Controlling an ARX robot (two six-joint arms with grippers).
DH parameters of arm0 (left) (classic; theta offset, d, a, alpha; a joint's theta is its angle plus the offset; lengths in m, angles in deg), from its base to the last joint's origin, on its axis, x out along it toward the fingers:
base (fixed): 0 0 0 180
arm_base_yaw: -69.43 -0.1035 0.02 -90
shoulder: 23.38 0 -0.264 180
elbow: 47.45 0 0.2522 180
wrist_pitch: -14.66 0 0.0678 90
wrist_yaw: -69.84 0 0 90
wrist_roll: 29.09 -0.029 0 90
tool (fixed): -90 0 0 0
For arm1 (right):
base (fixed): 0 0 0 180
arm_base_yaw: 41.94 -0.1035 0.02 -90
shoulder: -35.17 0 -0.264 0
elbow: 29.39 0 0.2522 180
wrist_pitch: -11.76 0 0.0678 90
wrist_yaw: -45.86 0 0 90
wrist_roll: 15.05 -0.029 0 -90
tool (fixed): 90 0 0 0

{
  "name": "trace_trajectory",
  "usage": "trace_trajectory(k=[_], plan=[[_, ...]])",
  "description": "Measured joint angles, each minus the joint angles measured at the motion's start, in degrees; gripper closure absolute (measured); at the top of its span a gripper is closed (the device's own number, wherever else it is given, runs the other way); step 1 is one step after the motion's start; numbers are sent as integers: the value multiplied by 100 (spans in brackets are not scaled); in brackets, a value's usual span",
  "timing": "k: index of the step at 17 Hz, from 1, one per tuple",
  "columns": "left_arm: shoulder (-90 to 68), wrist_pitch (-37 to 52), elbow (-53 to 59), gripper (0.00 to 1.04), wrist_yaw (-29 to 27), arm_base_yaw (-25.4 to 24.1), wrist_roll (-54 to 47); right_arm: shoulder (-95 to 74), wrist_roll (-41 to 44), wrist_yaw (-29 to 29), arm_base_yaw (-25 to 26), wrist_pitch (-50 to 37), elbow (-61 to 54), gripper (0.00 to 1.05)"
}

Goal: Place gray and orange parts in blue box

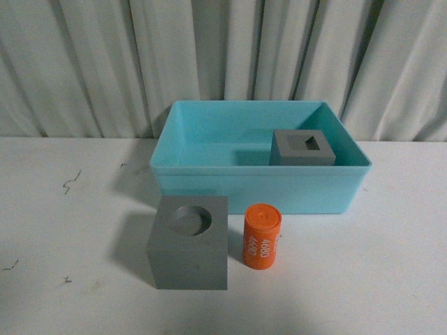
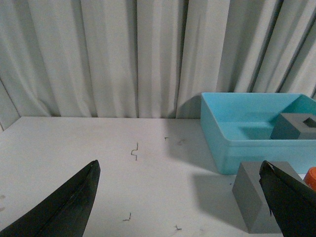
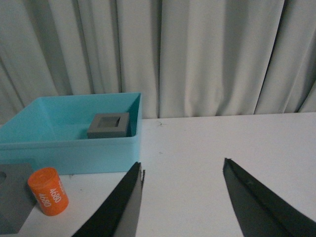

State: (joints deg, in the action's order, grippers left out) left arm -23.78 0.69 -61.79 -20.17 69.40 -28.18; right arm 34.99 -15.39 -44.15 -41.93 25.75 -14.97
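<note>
At lower centre, outside the light blue plastic box (image 1: 209,188), the matte gray round-recessed cube (image 1: 188,244) and orange cylinder (image 1: 261,236) stand so close that our wide-spread, empty left gripper (image 2: 177,212) or right gripper (image 3: 185,207) may topple one.

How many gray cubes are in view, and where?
2. The rectangular-recess cube sits inside the blue box, toward its right; the round-recess cube stands on the table before the box, beside the orange cylinder.
</note>
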Motion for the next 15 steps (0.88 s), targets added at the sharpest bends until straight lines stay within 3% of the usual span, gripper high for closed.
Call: trace_trajectory(k=[2,5,6,7,8,11,15], plan=[[0,0,0,7,0,0,2,0,0,0,0,0,0,44],[-2,0,0,7,0,0,2,0,0,0,0,-2,0,6],[-9,-44,-4,7,-15,4,17,0,0,0,0,0,0,7],[-874,-1550,-656,7,-737,389,651,0,-2,-7,2,2,0,7],[-2164,-2094,-1300,7,-1163,798,1331,0,0,2,0,-4,0,6],[-4841,-640,-2638,7,-1440,2055,2164,0,0,2,0,0,0,6],[-6175,-50,-3224,7,-1384,2616,2111,0,0,0,0,-2,0,6]])
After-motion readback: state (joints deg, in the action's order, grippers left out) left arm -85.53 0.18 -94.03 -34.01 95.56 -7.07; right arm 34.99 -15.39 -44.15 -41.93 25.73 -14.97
